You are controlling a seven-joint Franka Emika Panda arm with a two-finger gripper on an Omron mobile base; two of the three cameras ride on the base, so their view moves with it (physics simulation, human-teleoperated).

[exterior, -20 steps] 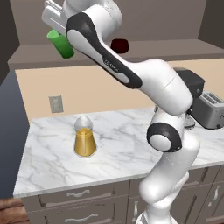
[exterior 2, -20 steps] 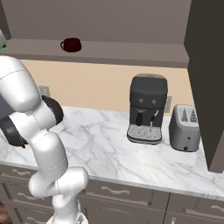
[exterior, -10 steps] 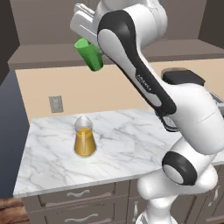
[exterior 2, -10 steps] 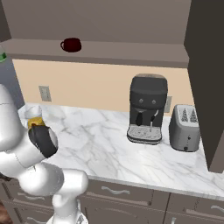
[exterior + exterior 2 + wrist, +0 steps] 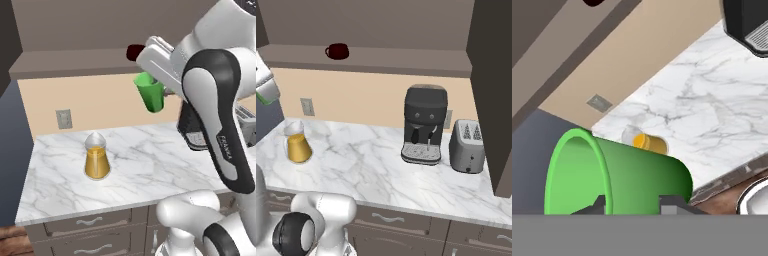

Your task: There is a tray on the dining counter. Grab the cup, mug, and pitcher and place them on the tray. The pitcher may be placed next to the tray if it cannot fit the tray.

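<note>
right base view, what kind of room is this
A home kitchen, rendered in simulation. A marble worktop with drawers runs along the wall, carrying a dark coffee machine and a grey toaster. A wall shelf above holds a dark mug.

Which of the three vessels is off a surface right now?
The green cup, held in the fingers. The pitcher stands on the worktop, the mug on the shelf.

The arm [image 5: 223, 145] bears a small dark marking (it reads 'FRANKA').
</note>
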